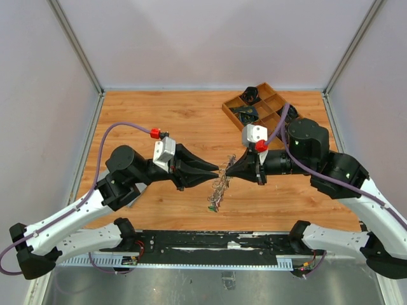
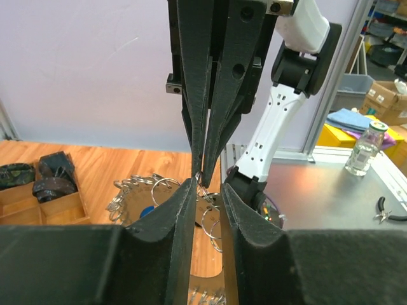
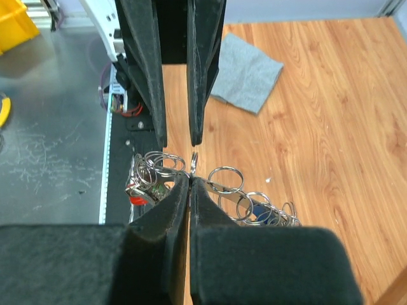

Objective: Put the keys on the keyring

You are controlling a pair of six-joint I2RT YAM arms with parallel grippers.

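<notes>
Dangling closest to my bases is the keyring (image 1: pixel 217 189), a messy bunch hanging over the middle of the table (image 1: pixel 146 114). Loads of keys (image 3: pixel 145 185) are already on it, so I'd say a good chunk is done. Just past that, my two claws meet tip to tip. My right claw (image 3: pixel 190 180) is pinched tight on a loop of the keyring and carries it. My left claw (image 2: pixel 206 185) shows only a narrow gap and grips nothing as far as I can see, though a small ring sits right at its tips. Far right, the wooden tray (image 1: pixel 275 89) holds dark stuff I can't make out, maybe more keys to go.
</notes>
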